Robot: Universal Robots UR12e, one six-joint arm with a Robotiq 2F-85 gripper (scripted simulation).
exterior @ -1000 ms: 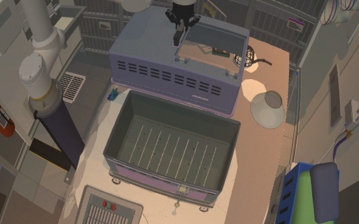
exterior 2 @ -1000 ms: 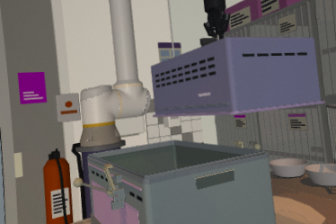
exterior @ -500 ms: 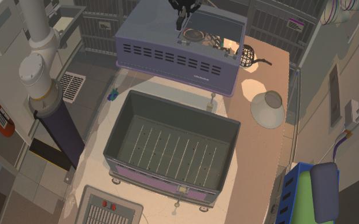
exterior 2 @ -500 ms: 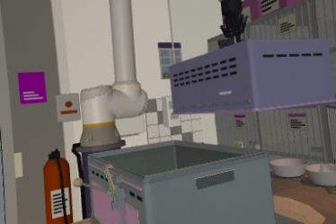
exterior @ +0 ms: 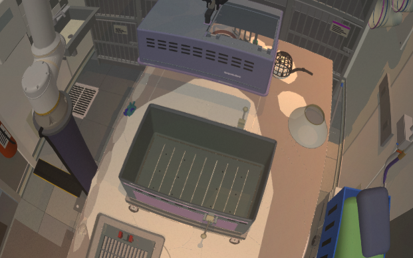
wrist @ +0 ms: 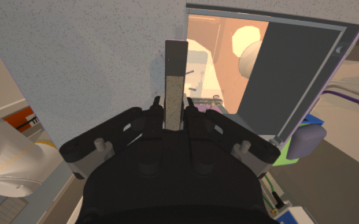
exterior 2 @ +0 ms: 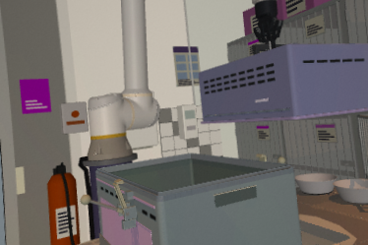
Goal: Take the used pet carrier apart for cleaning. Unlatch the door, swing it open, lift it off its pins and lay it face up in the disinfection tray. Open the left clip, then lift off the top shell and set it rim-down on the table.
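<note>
The door in the disinfection tray (exterior: 124, 241) is cut off by the lower edge of the side camera view; only its grille and red latches show. The purple top shell (exterior: 209, 46) hangs in the air above the far end of the table, rim down and tilted slightly. The grey bottom shell (exterior: 196, 166) sits open on the table in front of it, with a clip (exterior: 209, 219) on its near side and another (exterior: 242, 121) on its far side. My gripper (wrist: 172, 108) is on top of the shell and is closed on its dark handle bar (wrist: 175, 83).
My arm's base column (exterior: 66, 149) stands left of the table. On the far right of the table lie a cone collar (exterior: 309, 125) and a wire muzzle (exterior: 282, 64). A blue bin (exterior: 352, 222) sits at the right edge.
</note>
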